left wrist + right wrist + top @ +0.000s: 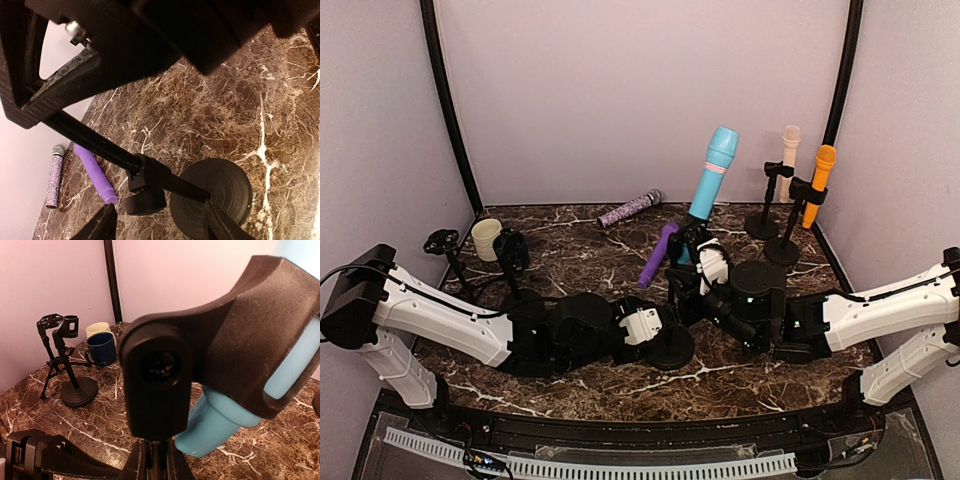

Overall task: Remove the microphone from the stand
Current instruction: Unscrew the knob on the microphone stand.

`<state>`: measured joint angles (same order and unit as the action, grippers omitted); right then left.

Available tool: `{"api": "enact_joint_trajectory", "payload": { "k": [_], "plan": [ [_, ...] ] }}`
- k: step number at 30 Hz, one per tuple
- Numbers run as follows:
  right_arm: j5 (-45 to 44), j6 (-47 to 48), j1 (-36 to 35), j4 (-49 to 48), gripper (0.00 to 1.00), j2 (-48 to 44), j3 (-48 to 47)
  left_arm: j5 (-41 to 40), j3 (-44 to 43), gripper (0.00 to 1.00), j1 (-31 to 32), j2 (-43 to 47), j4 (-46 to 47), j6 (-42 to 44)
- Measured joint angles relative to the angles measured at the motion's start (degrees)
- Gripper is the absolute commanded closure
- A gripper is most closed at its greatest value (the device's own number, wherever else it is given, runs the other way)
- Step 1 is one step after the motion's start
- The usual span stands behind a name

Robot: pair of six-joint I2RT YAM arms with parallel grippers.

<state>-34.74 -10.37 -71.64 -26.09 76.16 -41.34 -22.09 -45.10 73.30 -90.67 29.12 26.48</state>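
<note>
A light blue microphone (713,175) sits tilted in the black clip (220,335) of a stand, its lower end (220,422) poking out below the clip. My right gripper (159,462) is shut on the stand's thin stem just under the clip. The stand's round base (215,200) rests on the marble table (240,100), and its stem (95,145) slants up past a knob joint (145,192). My left gripper (162,231) is open, one finger on each side of the stem near the base, and touches nothing that I can see.
A purple microphone (95,175) and a glittery one (54,177) lie on the table behind. Two more stands at the back right hold an orange (820,180) and a beige microphone (788,150). Two empty stands (70,370) and two cups (102,347) stand at the left.
</note>
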Motion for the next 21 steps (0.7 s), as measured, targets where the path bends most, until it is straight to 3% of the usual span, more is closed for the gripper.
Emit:
{"api": "enact_joint_trajectory", "payload": {
  "k": [10,21],
  "plan": [
    [-2.4,-0.6,0.8,0.2,1.00,0.0,0.0,-4.6,-2.6,0.51,0.0,-2.7,0.3,2.7],
    [-4.2,-0.1,1.2,1.3,1.00,-0.3,0.0,-5.7,-3.9,0.45,0.0,-4.4,1.1,4.3]
  ]
}}
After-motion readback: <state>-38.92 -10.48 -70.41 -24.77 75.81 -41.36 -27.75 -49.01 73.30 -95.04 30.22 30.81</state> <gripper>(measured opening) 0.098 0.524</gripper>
